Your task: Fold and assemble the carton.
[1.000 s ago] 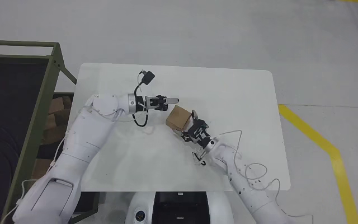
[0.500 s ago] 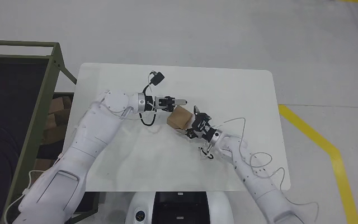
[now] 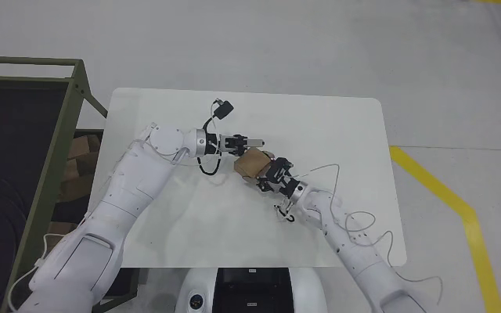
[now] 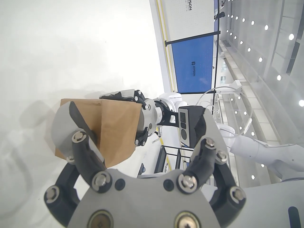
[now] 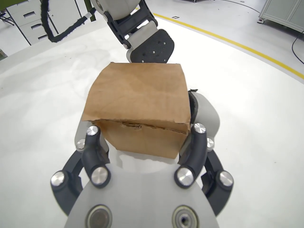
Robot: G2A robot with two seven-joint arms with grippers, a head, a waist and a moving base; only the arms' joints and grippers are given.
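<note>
Carton (image 5: 137, 96), brown, clamped by right pincer (image 5: 140, 119), left pincer (image 3: 253, 142) spread wide beside it

White glossy arms (image 3: 125, 196), black trailing cables (image 5: 45, 20); end effector fingers (image 5: 206, 112) grey, black linkages, silver screws

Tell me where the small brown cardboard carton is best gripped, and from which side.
Grip the small brown cardboard carton across its two opposite side walls, coming in from the seamed end nearest the robot, as the right hand does. Those walls likely suit best: they fit between its fingers, while the top panel bows and the open left hand occupies the far edge.
</note>
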